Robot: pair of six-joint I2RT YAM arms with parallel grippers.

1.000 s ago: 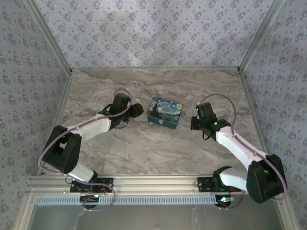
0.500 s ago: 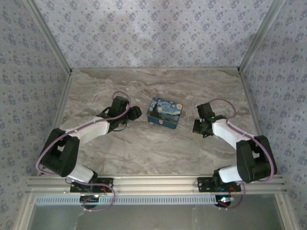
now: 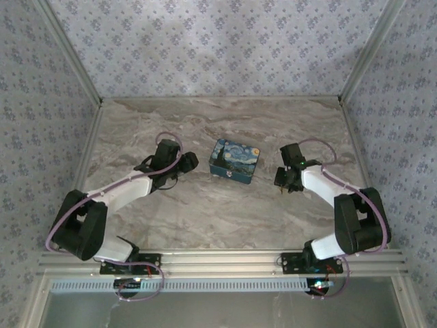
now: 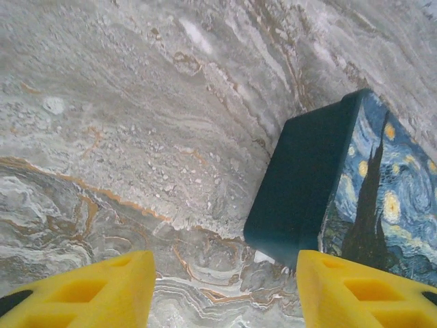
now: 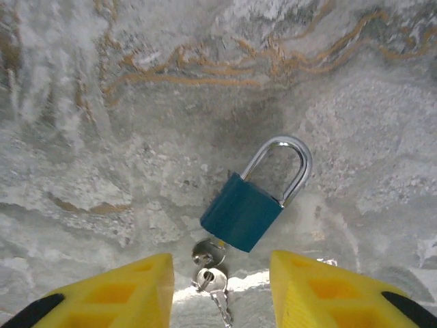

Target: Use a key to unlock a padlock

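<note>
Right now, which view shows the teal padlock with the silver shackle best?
Right wrist: the teal padlock lies sharp and whole on the marble table, silver keys at its base, between the yellow fingers. Top external: too small to tell, by the right gripper. Left wrist faces the starry-print blue box.

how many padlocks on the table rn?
1. A teal padlock lies flat on the marble table just ahead of the right hand, keys at its base. Another could be hidden behind or inside the starry-night box.
</note>
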